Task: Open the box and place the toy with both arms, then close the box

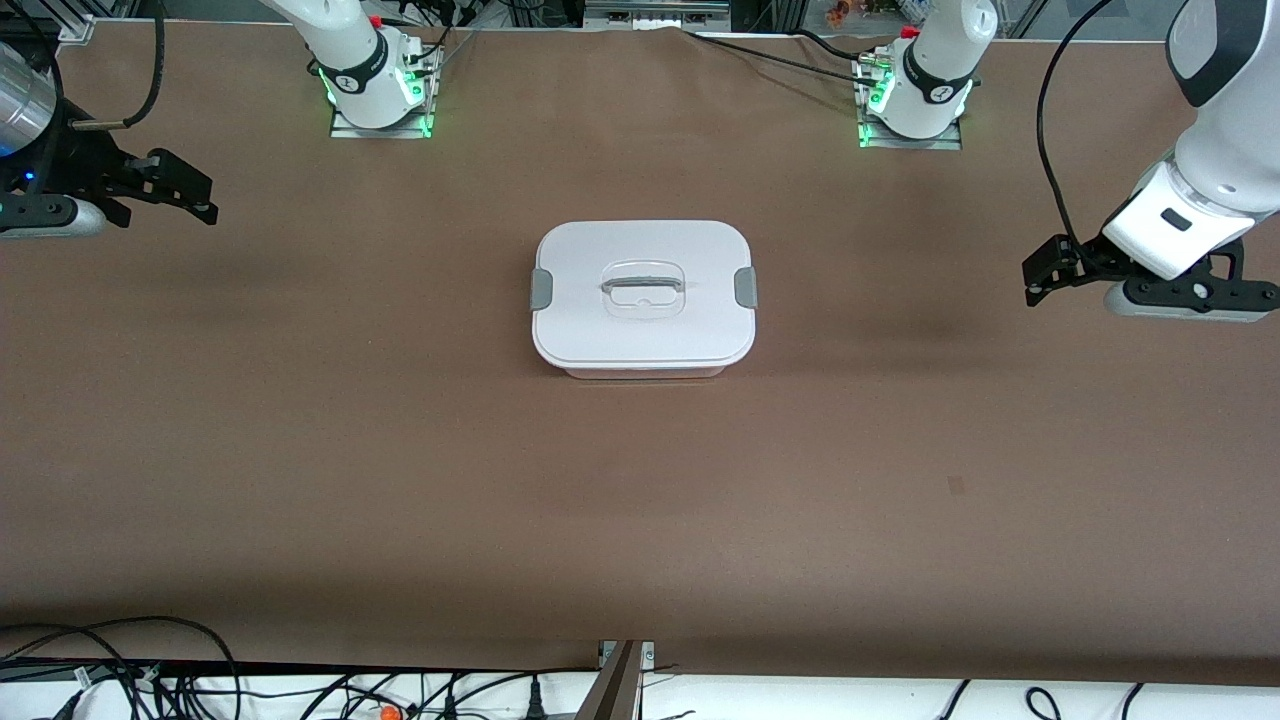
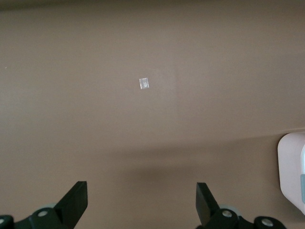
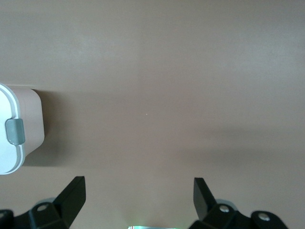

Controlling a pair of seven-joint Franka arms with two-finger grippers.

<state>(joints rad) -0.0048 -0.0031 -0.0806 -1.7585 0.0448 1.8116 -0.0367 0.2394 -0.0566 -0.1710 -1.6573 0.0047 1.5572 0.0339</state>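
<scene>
The box (image 1: 643,295) sits in the middle of the table with its white lid on, a grey clip (image 1: 541,289) at each end and the clear handle (image 1: 642,288) on top. The toy is out of view. My right gripper (image 1: 205,200) hangs open and empty over the table toward the right arm's end, well apart from the box. My left gripper (image 1: 1032,282) hangs open and empty toward the left arm's end. The left wrist view shows my open left gripper (image 2: 141,191) over bare table and a corner of the box (image 2: 291,171). The right wrist view shows my open right gripper (image 3: 138,186) and the box's end (image 3: 31,119).
Both arm bases (image 1: 378,95) (image 1: 912,105) stand at the table edge farthest from the front camera. Cables (image 1: 150,670) lie past the near edge. A small piece of tape (image 2: 143,83) lies on the table under the left gripper.
</scene>
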